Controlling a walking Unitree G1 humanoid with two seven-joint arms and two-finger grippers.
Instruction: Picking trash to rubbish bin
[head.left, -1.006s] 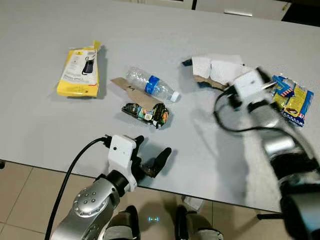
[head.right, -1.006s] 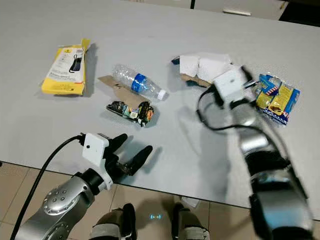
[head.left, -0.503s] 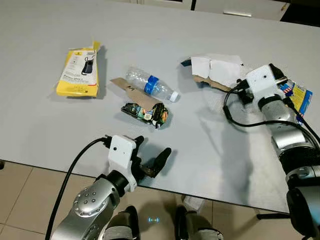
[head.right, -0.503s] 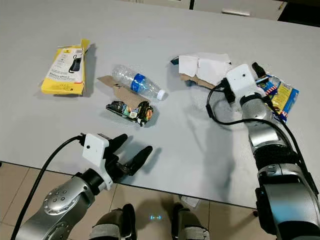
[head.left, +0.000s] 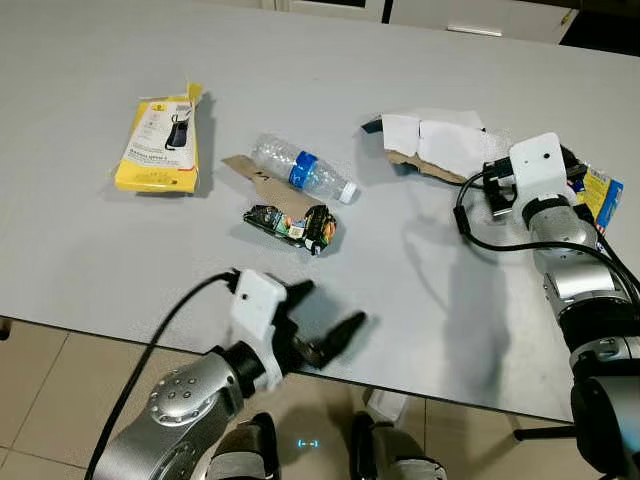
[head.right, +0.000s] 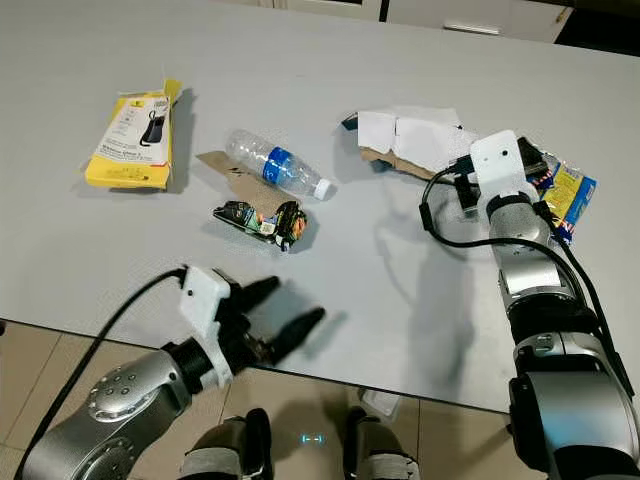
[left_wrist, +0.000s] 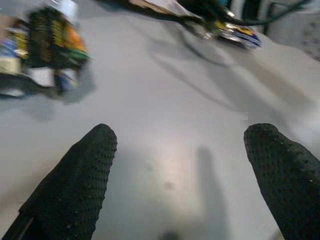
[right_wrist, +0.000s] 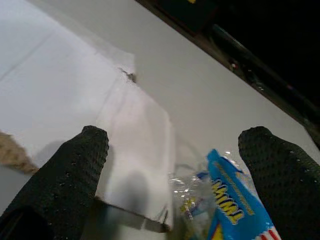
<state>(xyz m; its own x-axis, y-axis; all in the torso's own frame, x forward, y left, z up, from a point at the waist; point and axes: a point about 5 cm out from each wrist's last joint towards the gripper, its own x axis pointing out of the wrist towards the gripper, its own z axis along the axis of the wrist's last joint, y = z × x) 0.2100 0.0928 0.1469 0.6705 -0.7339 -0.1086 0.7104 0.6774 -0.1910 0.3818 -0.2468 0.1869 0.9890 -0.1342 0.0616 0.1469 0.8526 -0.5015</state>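
Observation:
On the grey table (head.left: 90, 250) lie a yellow package (head.left: 158, 145), a clear plastic bottle (head.left: 300, 168) on a strip of brown cardboard (head.left: 240, 165), and a crumpled dark wrapper (head.left: 292, 226). Torn white paper on cardboard (head.left: 435, 140) lies at the right, with a blue and yellow snack packet (head.right: 572, 192) beside it. My right gripper (right_wrist: 176, 134) is open and hovers over the seam between the white paper (right_wrist: 100, 110) and the snack packet (right_wrist: 235, 200). My left gripper (head.left: 325, 310) is open above the table's front edge, short of the dark wrapper (left_wrist: 45, 50).
The table's front edge (head.left: 420, 395) runs just under my left gripper, with tiled floor (head.left: 40, 400) and my feet below it. A dark gap (head.left: 605, 20) lies beyond the table's far right corner. Bare tabletop (head.left: 400, 290) lies between the wrapper and my right arm.
My right arm has swung right and settled with its gripper at the snack packet. My left gripper has shifted a little to the right along the table's front edge.

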